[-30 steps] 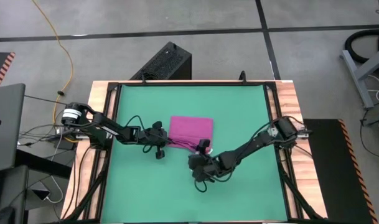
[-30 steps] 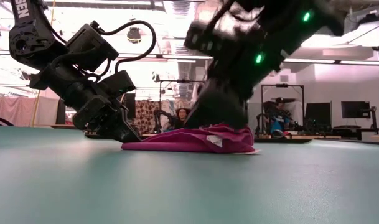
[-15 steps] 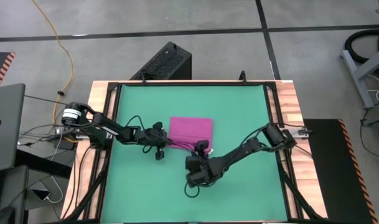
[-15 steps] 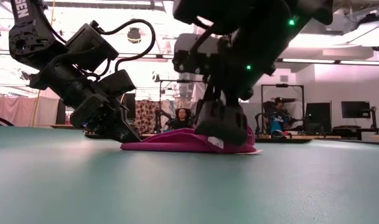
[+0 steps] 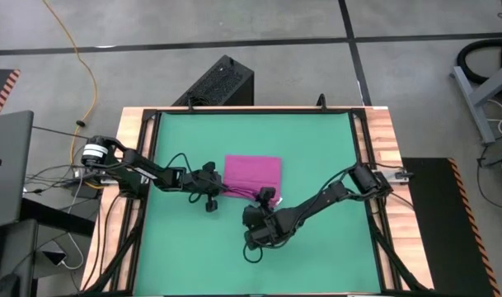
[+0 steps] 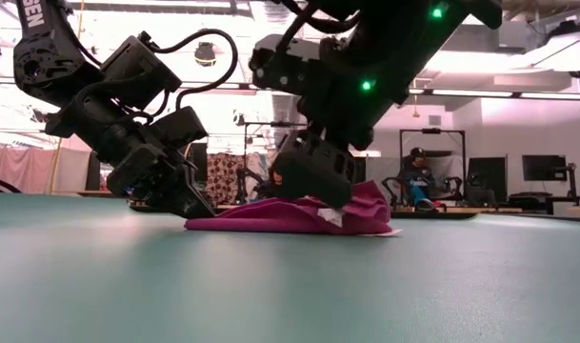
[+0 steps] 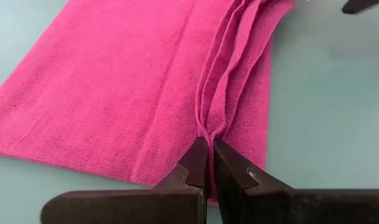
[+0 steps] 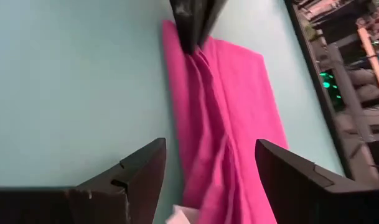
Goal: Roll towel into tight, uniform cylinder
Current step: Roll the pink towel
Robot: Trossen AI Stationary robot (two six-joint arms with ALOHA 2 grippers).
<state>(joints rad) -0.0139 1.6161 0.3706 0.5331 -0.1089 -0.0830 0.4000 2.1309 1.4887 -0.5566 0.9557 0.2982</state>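
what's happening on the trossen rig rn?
Two arms are working a magenta-pink towel that lies mostly flat on the green mat, with a bunched fold along its near edge and no roll formed yet. The left gripper is shut, pinching the fold at the towel's left end. The right gripper is open, hovering over the other end of that edge near the white tag, not gripping anything.

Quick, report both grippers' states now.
Left gripper: shut on the towel, pinching its bunched fold at one edge.
Right gripper: open, holding nothing, at the towel's tag end.
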